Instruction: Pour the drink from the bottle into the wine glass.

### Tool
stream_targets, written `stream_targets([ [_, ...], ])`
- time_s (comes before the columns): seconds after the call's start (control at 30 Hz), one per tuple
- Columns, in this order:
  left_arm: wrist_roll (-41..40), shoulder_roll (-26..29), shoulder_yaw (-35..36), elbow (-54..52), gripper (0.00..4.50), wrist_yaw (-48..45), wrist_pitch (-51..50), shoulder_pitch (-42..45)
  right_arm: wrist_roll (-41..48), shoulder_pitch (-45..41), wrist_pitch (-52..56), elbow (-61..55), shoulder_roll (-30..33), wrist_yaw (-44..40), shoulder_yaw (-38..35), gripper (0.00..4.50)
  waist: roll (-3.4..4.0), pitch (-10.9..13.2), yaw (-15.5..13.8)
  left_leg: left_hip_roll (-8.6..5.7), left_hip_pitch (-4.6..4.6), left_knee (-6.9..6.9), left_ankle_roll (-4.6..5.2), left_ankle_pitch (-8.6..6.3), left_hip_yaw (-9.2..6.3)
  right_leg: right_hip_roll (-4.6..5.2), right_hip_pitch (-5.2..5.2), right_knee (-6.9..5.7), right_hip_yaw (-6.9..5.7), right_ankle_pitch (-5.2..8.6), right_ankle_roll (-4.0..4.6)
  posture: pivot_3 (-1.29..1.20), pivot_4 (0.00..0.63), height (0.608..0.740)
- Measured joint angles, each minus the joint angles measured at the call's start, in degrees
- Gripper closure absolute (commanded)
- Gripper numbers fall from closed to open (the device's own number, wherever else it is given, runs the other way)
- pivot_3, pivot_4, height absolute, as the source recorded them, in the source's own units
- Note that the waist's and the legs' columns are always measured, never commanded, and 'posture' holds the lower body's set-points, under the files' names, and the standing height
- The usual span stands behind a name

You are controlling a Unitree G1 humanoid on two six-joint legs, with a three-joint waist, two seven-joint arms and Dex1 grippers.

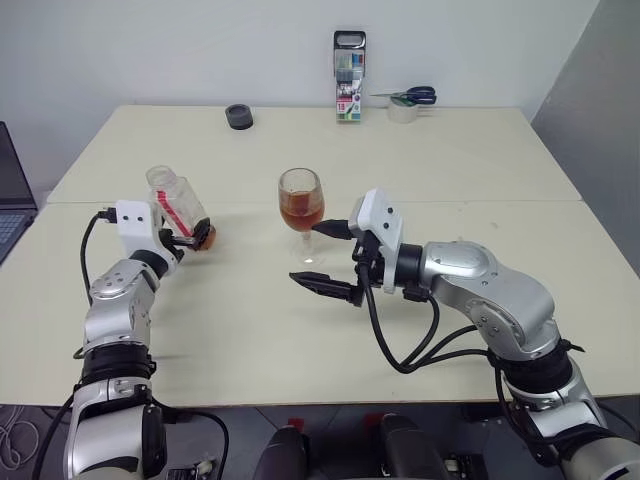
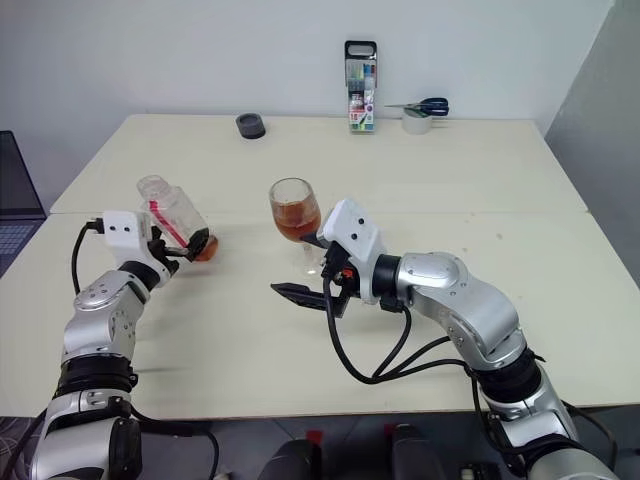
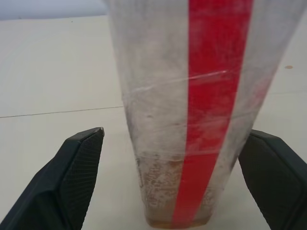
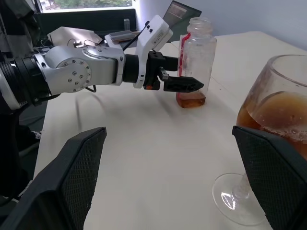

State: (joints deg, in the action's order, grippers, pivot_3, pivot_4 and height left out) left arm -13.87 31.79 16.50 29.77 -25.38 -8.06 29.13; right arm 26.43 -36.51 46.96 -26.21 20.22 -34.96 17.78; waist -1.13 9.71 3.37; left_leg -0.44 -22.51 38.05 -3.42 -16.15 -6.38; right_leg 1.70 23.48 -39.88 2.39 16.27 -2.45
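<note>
Head views: clear squarish plastic bottle (image 1: pixel 178 208) with red label strip, uncapped, stands on the cream table (image 1: pixel 450 180); a little tea-coloured drink (image 2: pixel 203 247) remains. Clear stemmed wine glass (image 1: pixel 301 201), well filled, near centre; pouring apparently finished.

Left wrist: left gripper (image 3: pixel 172 182) spread wide around the bottle, fingers clear, suggesting release.

Right wrist: right gripper (image 4: pixel 170 187) wide, one finger beside the glass, likely guarding it.

An office or lab workroom: plain cream tables (image 1: pixel 450 170) pushed together against a bare white wall (image 1: pixel 180 50), with a marker set (image 1: pixel 349 76), scissors (image 1: pixel 412 96), tape roll (image 1: pixel 239 116) and a laptop (image 1: pixel 12 200) alongside
</note>
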Motion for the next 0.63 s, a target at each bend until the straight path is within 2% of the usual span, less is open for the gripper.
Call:
stream_targets([
  [0.2, 0.75, -0.84, -0.51, -4.52, 0.02, 0.24, 0.80, -5.94, -5.24, 7.28, -8.08, 3.25, 0.21, 0.58, 1.31, 0.00, -0.02, -0.01, -0.01, 0.02, -0.01, -0.04, 0.00, 0.00, 0.03, 0.02, 0.02, 0.03, 0.03, 0.00, 0.00, 0.00, 0.150, 0.740],
  [0.3, 0.97, -1.41, -0.47, -14.11, 0.02, 2.35, -0.69, -13.49, -7.66, 15.20, -15.45, 4.66, -2.55, 3.52, -0.71, 0.00, -0.04, -0.03, -0.01, 0.06, 0.00, -0.11, 0.00, 0.00, 0.00, 0.07, 0.04, 0.02, 0.10, 0.00, 0.00, 0.00, 0.150, 0.740],
  [0.5, 2.05, -2.91, -0.32, -30.66, 0.02, 6.57, -3.52, -24.94, -11.52, 24.09, -24.35, 4.95, -4.17, 7.55, -4.05, 0.00, -0.05, -0.03, -0.49, 0.04, 0.10, -0.08, 0.01, -0.01, 0.06, 0.14, -0.11, 0.09, 0.11, 0.00, -0.01, 0.00, 0.150, 0.740],
  [0.63, 2.31, -4.72, -0.32, -35.12, 0.02, 8.51, -4.17, -26.96, -13.82, 26.93, -28.02, 5.72, -6.22, 11.26, -6.21, 0.00, -0.05, -0.03, -0.83, 0.02, 0.17, -0.09, 0.01, -0.01, 0.13, 0.02, -0.25, 0.26, 0.09, 0.01, -0.01, 0.00, 0.150, 0.740],
])
